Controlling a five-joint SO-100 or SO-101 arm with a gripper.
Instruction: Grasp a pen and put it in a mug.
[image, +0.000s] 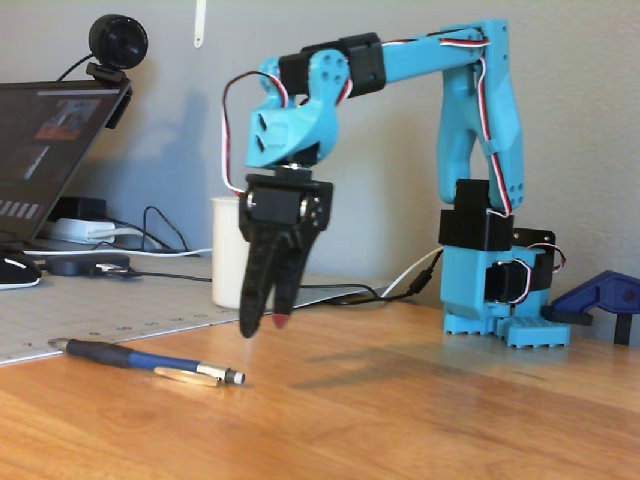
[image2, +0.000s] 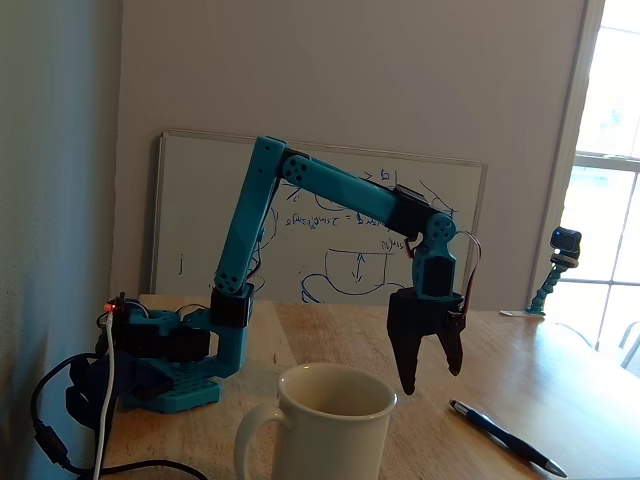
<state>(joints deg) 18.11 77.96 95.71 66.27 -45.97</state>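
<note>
Two black tapered fingers hang parted, empty; slim blue pen on wood, matte white mug nr.

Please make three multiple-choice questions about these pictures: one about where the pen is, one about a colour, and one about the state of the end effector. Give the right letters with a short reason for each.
1. Where is the pen?
A. standing in the mug
B. lying on the wooden table
C. held by the end effector

2. What colour are the links of the arm?
A. red
B. yellow
C. light blue

3. What is the state of the end effector?
A. open and empty, above the table
B. shut on the pen
C. resting inside the mug

Answers:
1 B: the pen lies flat on the table, apart from the mug.
2 C: the arm is light blue in both fixed views.
3 A: the end effector hangs with its fingers apart and nothing between them, clear of the table.
</note>
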